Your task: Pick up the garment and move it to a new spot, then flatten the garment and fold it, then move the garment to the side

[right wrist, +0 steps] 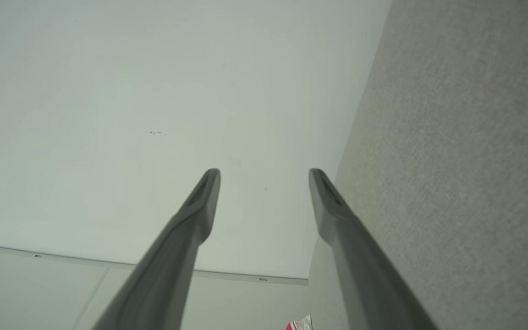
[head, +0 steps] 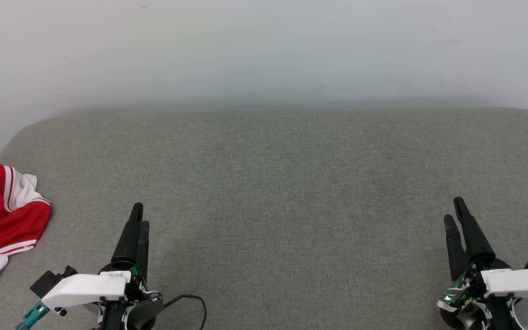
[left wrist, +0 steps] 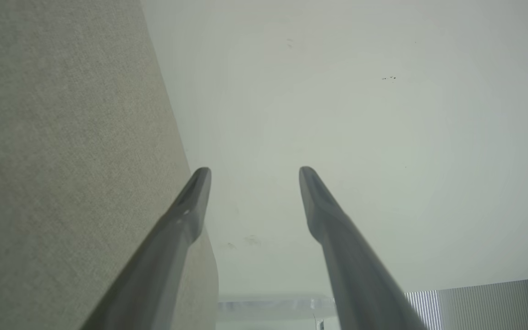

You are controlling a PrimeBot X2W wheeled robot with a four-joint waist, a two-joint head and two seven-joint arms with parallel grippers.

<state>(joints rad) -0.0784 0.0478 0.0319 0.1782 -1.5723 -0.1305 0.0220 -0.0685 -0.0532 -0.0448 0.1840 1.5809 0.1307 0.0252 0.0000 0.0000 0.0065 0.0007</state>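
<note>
Presently the garment (head: 2, 215) is lying crumpled at nine o'clock on the grey cushion (head: 273, 183); the left hand (head: 140, 215) and right hand (head: 453, 209) are being held wide, empty. Reaching is probably best being done by the left, onto a raised fold.

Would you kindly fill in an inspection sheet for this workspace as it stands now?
Surface: grey fabric surface, flat, with rounded far corners.
Job's things: garment, red and white, crumpled at the far left edge, not held.
Clutter: nothing seen.
Grippers: left end effector and right end effector both open, holding nothing, low over the near side.
Cables: black cable looping beside the left wrist.
Surroundings: pale wall behind, scuffed at the right.
</note>
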